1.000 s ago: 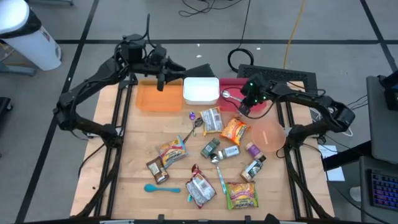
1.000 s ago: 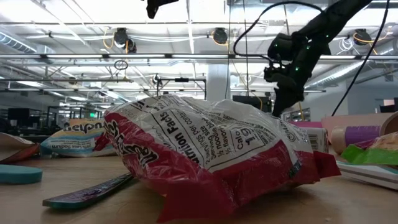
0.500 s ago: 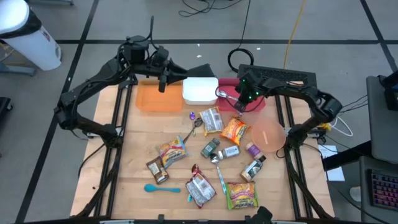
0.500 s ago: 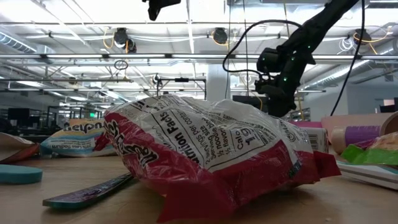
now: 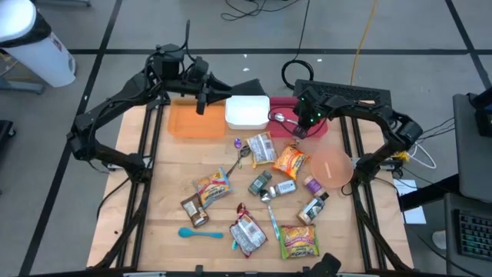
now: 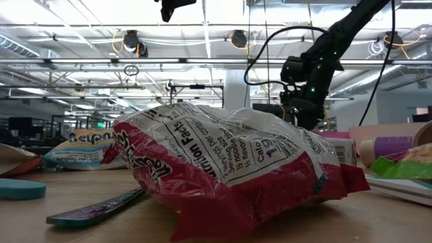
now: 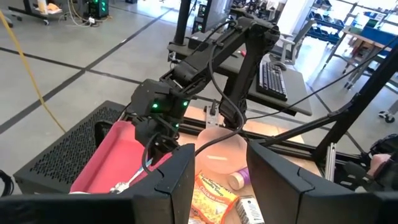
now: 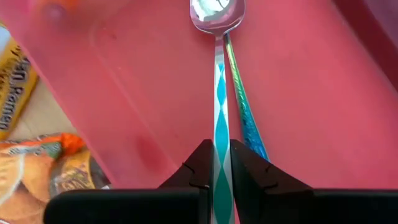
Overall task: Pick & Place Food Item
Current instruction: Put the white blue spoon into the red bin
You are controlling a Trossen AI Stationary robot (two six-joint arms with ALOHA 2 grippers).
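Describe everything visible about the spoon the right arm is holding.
The spoon has a shiny metal bowl and a slim handle patterned in teal and white diamonds. The right tool is shut on the handle, with the bowl pointing away from it. The spoon is held over the red tray at the table's far side. Its bowl reflects the room's lights. An iridescent streak runs beside the handle on the tray; whether that is a reflection cannot be told. Whether the bowl touches the tray is unclear.

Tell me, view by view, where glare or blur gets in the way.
Low view: a snack bag fills the frame close up, and bright ceiling lights wash out the top. Right wrist view: the spoon bowl glints and the tray corner is blurred. High view: even light, soft shadows.
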